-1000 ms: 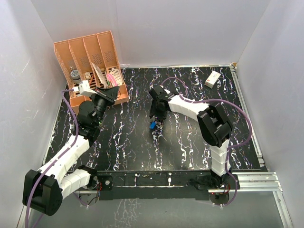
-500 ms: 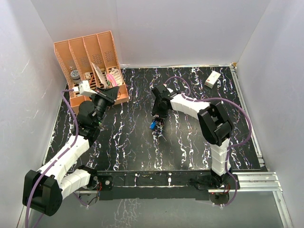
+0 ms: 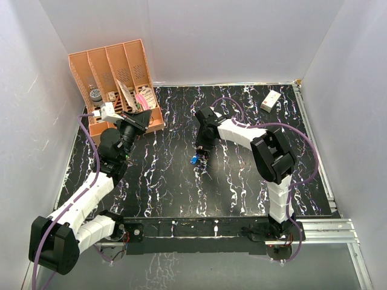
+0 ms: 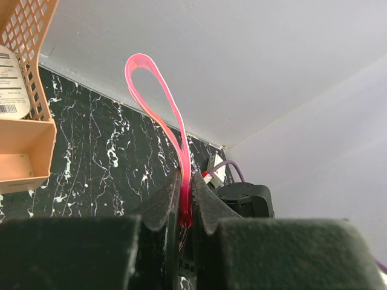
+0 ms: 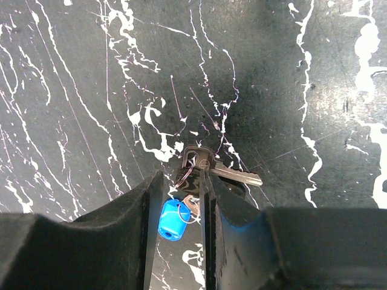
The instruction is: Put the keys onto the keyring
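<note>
Clamping keyring [image 4: 158, 115], left end effector [image 4: 184, 188], right end effector [image 5: 181, 181] slightly parted astride keys [image 5: 204, 170], barcode label [image 4: 11, 84] illegible

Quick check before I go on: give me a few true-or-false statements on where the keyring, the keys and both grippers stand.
1. The left gripper is shut on the pink keyring. True.
2. The keys hang on the keyring. False: they lie on the table, apart from it.
3. The right gripper straddles the keys, jaws open. True.
4. The keyring's loop lies flat on the table. False: it juts out free from the left gripper's jaws.
</note>
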Robot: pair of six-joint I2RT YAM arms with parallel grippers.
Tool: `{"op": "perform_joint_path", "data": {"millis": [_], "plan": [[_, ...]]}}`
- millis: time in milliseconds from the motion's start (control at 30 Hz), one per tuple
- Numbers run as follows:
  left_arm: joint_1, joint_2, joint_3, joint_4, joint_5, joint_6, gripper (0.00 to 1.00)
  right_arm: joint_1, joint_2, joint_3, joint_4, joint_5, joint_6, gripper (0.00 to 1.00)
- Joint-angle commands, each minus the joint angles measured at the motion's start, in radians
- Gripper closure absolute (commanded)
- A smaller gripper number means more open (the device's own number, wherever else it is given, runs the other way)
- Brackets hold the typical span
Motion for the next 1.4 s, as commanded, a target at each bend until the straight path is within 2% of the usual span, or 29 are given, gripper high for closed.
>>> {"op": "perform_joint_path", "data": {"millis": [0, 233, 567, 867, 933, 1033, 1233, 1367], "plan": [[0.003, -0.012, -0.001, 0.022, -0.002, 0.022, 1.00, -0.001, 0.020, 0.017, 0.035, -0.003, 0.004, 0.72], [0.003, -0.011, -0.002, 0.022, -0.001, 0.024, 1.00, -0.001, 0.024, 0.017, 0.036, -0.004, 0.004, 0.75], [0.003, -0.008, -0.002, 0.023, 0.000, 0.024, 1.00, -0.001, 0.018, 0.014, 0.033, 0.006, 0.003, 0.88], [0.003, -0.011, 0.003, 0.018, 0.001, 0.025, 1.00, -0.001, 0.015, 0.015, 0.033, 0.015, 0.005, 0.95], [0.003, -0.011, 0.005, 0.018, 0.002, 0.027, 1.00, -0.001, 0.012, 0.015, 0.033, 0.022, 0.001, 1.00], [0.003, -0.011, 0.010, 0.014, 0.000, 0.030, 1.00, -0.002, -0.002, 0.031, 0.034, 0.046, -0.029, 1.00], [0.003, 0.000, 0.038, 0.010, 0.004, 0.035, 1.00, -0.004, -0.172, 0.003, 0.199, 0.095, -0.262, 1.00], [0.002, 0.009, 0.069, 0.009, 0.023, 0.033, 1.00, -0.046, -0.314, -0.129, 0.391, 0.000, -0.373, 1.00]]}}
